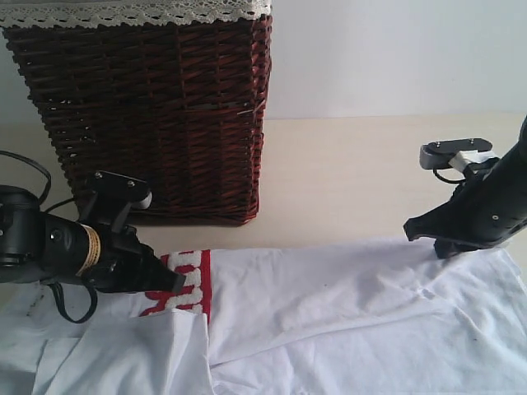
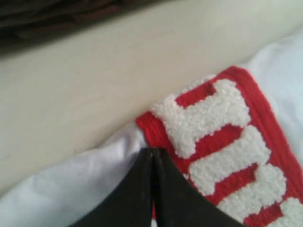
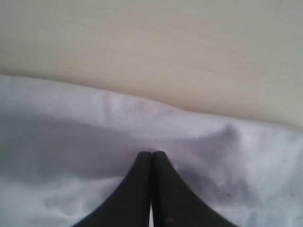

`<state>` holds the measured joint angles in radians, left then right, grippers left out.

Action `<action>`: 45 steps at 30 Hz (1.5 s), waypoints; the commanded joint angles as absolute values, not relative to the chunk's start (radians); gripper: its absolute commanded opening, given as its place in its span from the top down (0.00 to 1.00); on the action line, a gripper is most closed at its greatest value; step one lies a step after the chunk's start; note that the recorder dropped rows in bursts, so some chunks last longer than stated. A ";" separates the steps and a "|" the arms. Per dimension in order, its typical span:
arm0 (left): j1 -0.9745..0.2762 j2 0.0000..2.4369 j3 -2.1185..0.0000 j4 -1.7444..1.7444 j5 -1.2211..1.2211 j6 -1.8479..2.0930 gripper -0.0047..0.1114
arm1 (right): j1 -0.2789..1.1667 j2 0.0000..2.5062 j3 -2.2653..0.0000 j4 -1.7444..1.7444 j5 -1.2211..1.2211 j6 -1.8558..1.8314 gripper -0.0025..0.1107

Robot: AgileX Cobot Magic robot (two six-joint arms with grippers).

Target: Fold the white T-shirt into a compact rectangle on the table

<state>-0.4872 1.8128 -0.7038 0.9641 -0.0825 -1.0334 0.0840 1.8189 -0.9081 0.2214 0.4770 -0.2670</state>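
Observation:
The white T-shirt [image 1: 346, 313] lies spread across the near part of the pale table [image 1: 346, 181], its red-outlined fuzzy lettering [image 1: 185, 284] showing at the far left edge. My left gripper [image 1: 177, 284] is shut at that lettering corner. In the left wrist view its black tips [image 2: 152, 151] meet where the white cloth [image 2: 71, 189] and the red patch [image 2: 222, 142] come together. My right gripper [image 1: 409, 232] is shut at the shirt's far right edge. In the right wrist view the cloth [image 3: 71, 142] puckers up to its closed tips [image 3: 151, 153].
A dark wicker basket [image 1: 148, 115] with white lace trim [image 1: 132, 11] stands at the back left, just behind the left arm. Bare table [image 3: 151, 47] runs beyond the shirt's far edge to the pale wall [image 1: 395, 49]. A shirt flap [image 1: 185, 354] lies folded over at the near left.

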 commanded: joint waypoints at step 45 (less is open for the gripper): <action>-0.488 1.349 -0.452 0.957 -0.295 -1.006 0.96 | 0.082 1.862 -0.852 -0.291 0.573 0.297 0.74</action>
